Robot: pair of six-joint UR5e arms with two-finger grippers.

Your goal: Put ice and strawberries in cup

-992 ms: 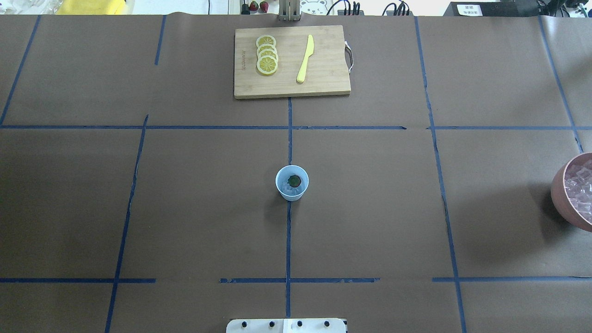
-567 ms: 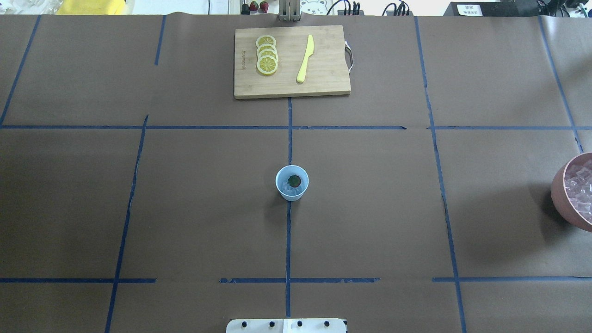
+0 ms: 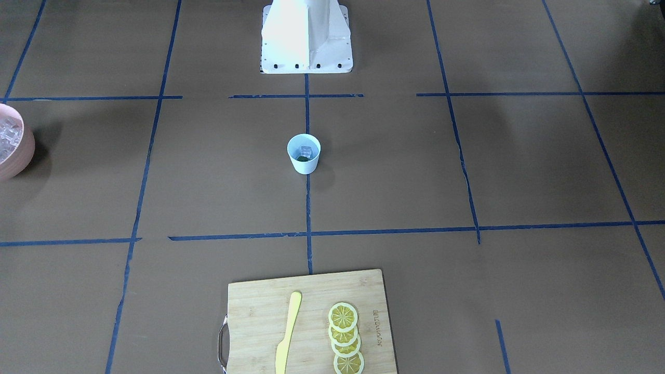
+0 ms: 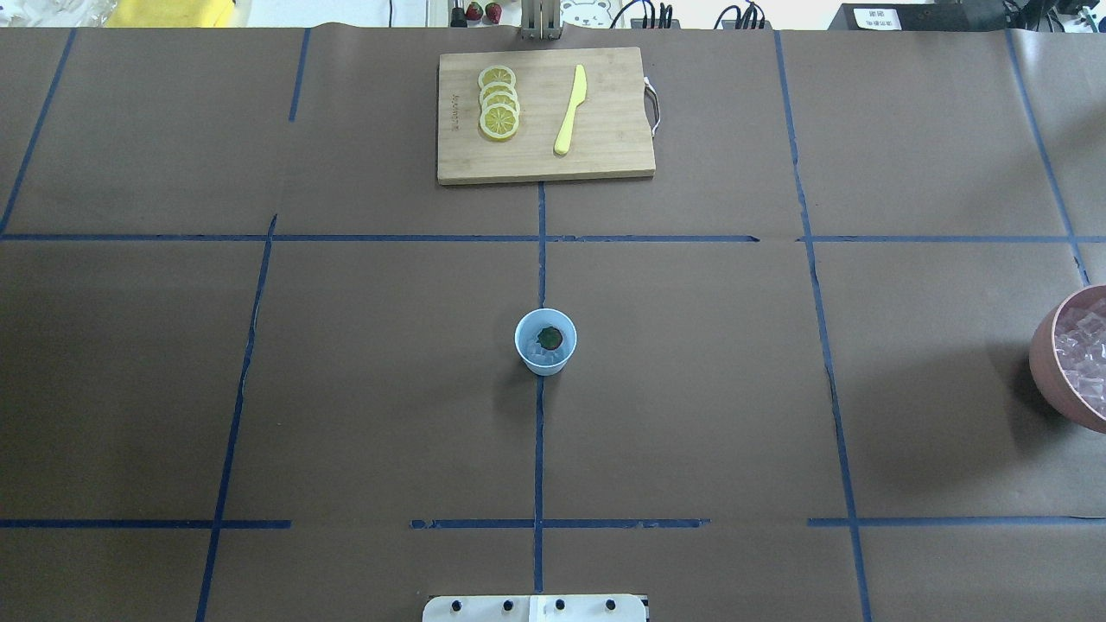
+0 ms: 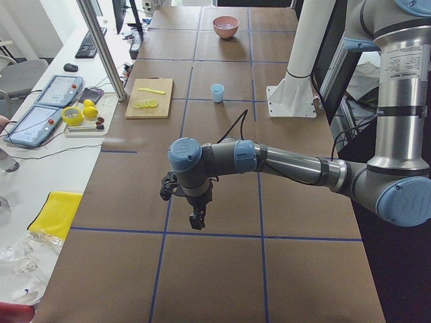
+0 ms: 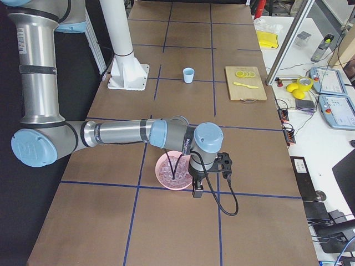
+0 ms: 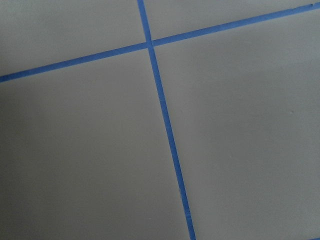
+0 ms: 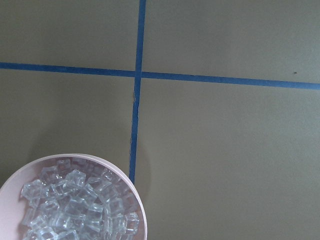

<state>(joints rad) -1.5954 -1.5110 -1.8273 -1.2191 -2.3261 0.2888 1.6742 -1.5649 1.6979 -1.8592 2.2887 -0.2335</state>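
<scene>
The pale blue cup [image 4: 545, 341] stands upright at the table's middle, also in the front view [image 3: 304, 154]. Inside it lies the strawberry [image 4: 547, 337], its dark green top up, with clear ice [image 3: 306, 151] beside it. More ice [image 8: 75, 207] fills the pink bowl [image 8: 137, 205]. My left gripper [image 5: 196, 219] hangs over bare table far from the cup. My right gripper [image 6: 197, 192] hangs by the pink bowl's far rim. Both show only in the side views, so I cannot tell whether they are open or shut.
The pink bowl [image 4: 1044, 363] sits at the table's right edge. A wooden cutting board [image 4: 605, 164] at the far middle holds lemon slices [image 4: 498, 104] and a yellow knife [image 4: 569, 111]. The robot base [image 3: 306, 36] stands at the near edge.
</scene>
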